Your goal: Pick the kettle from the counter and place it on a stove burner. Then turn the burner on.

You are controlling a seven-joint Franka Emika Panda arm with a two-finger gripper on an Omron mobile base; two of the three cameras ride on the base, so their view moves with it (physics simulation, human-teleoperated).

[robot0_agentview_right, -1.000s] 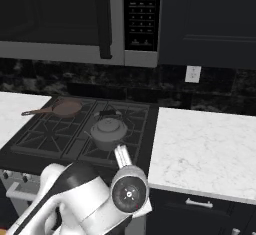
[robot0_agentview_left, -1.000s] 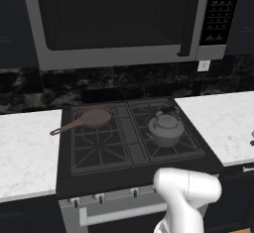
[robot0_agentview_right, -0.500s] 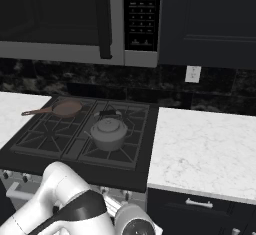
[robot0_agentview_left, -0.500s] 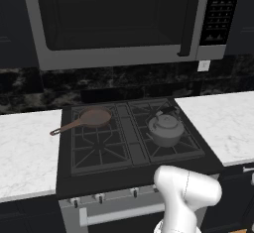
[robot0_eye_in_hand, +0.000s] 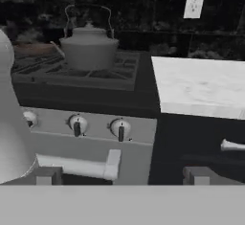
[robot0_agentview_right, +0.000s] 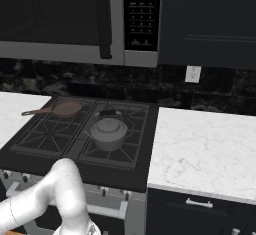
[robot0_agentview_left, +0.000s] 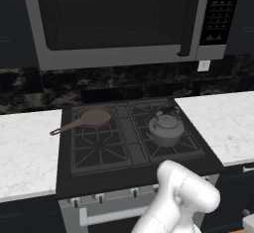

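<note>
One grey kettle [robot0_agentview_left: 165,129] sits on the stove's front right burner [robot0_agentview_left: 171,145]. One brown frying pan [robot0_agentview_left: 89,119] sits back left. The claw [robot0_eye_in_hand: 122,175] fingers are wide apart, holding nothing, facing two knobs [robot0_eye_in_hand: 98,126].

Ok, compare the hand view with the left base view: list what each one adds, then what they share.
Hand view adds: the open fingers at its bottom edge, and the stove knobs seen face-on with their pointers visible. Left base view adds: the microwave above the stove and the left counter beside it. Shared: the kettle sitting on a right-hand stove burner, the right counter next to it, and the wall outlet.
</note>
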